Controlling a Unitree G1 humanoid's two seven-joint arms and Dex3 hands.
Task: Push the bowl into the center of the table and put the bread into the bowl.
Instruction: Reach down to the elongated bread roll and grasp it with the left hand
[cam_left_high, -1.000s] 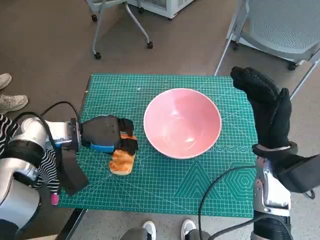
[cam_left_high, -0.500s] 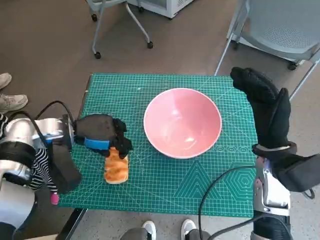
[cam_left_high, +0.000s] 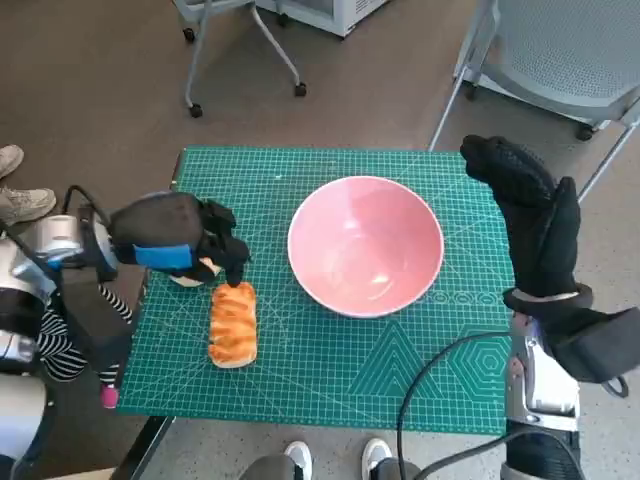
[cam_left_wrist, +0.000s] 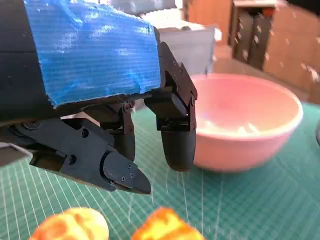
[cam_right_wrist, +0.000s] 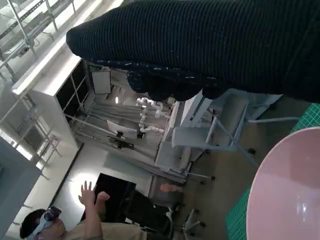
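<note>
I see the pink bowl (cam_left_high: 365, 245) sitting near the middle of the green table (cam_left_high: 300, 370). The bread (cam_left_high: 233, 325) lies flat near the table's left edge, close to the front. My left hand (cam_left_high: 180, 240) is just above the far end of the bread. It points sideways, its fingers (cam_left_wrist: 177, 145) a little apart, and holds nothing. My right hand (cam_left_high: 530, 215) is up by the right edge, tilted upward and holding nothing.
</note>
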